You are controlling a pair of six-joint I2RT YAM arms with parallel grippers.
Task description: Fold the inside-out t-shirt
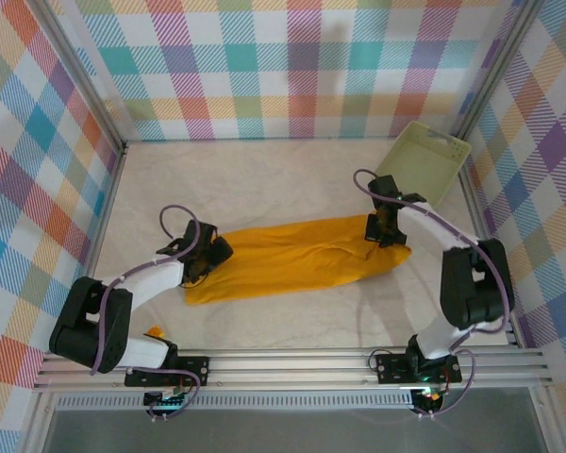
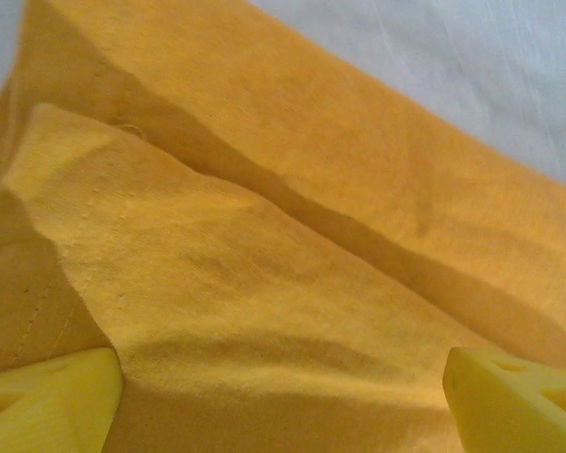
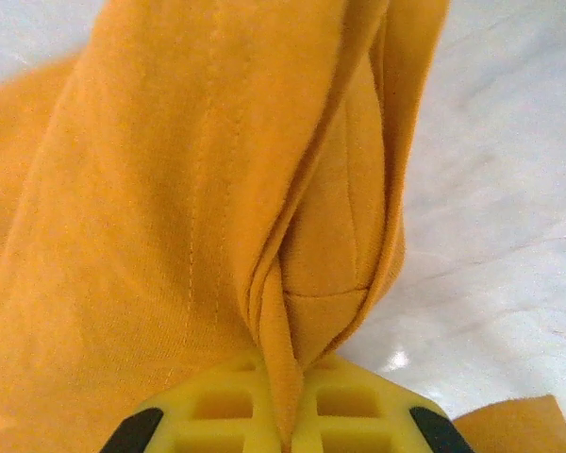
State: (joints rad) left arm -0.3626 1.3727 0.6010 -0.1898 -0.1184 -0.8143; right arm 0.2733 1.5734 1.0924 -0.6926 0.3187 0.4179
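- inside-out t-shirt (image 2: 264, 283): mustard-orange cloth, one raised fold running diagonally across it, with a faint stitch line near its lower-left edge.
- bench (image 2: 472, 66): pale, bare beyond the t-shirt's upper-right edge.
- left gripper (image 2: 283, 406): jaws spread wide, yellow fingertips (image 2: 47, 401) flanking a span of t-shirt; contact unclear.

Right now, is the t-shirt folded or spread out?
Folded lengthwise: the t-shirt lies as a long narrow band on the table, layers overlapping.

T-shirt (image 1: 292, 260) ends hidden beneath arms; left jaws cut off by bottom edge.
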